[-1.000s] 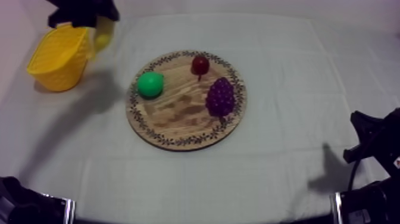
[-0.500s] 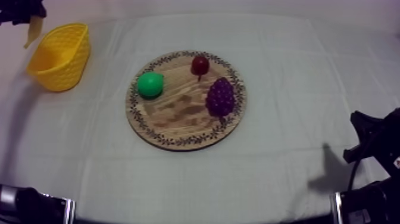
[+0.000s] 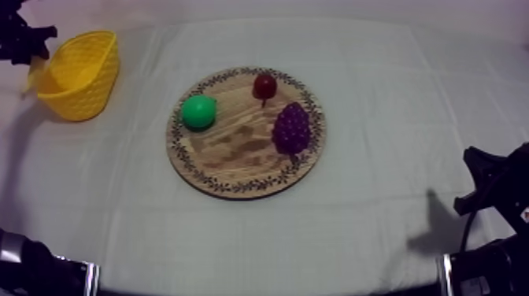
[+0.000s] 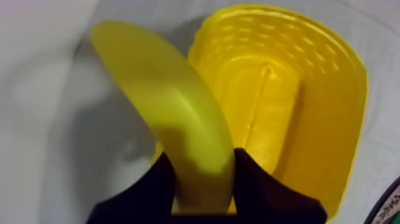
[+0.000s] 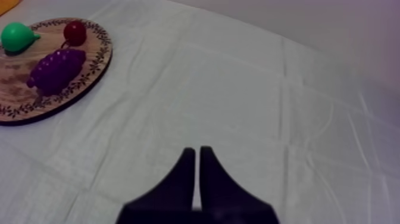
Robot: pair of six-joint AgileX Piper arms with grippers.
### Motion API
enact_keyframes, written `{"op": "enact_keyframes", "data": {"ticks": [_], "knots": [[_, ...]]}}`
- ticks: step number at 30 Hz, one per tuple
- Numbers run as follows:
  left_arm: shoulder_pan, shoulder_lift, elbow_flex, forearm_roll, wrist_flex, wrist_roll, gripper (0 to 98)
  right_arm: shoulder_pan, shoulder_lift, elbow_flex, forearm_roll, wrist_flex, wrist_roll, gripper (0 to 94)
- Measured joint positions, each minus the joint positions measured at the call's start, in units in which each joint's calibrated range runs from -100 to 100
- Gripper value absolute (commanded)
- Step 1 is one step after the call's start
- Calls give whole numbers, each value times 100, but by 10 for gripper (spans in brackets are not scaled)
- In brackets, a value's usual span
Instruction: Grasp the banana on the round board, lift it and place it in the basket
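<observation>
My left gripper [image 4: 202,179] is shut on the lower end of the yellow banana [image 4: 166,113], which stands up between the black fingers [image 4: 159,186]. The banana hangs just outside the rim of the yellow basket [image 4: 297,89], over the cloth. From above, the left gripper [image 3: 24,39] is at the basket's [image 3: 79,75] left side, at the table's far left. The round wooden board [image 3: 236,169] lies mid-table. My right gripper [image 5: 197,158] is shut on nothing, a narrow wedge over bare cloth, and sits low at the right [image 3: 488,185].
On the board are a green pear [image 3: 198,111], a small red fruit [image 3: 264,85] and purple grapes [image 3: 291,128]. The right wrist view has them too: pear [image 5: 15,37], red fruit [image 5: 75,32], grapes [image 5: 56,70] on the board [image 5: 89,80].
My left gripper has carried the banana from above the basket's far rim leftward, past the basket, to its outer left side. The right arm and the fruit on the board have not moved.
</observation>
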Motion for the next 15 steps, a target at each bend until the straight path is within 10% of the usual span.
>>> {"op": "enact_keyframes", "data": {"ticks": [15], "knots": [[110, 221, 328, 95, -244, -239, 742, 0, 0, 0, 0, 0, 0, 4]]}}
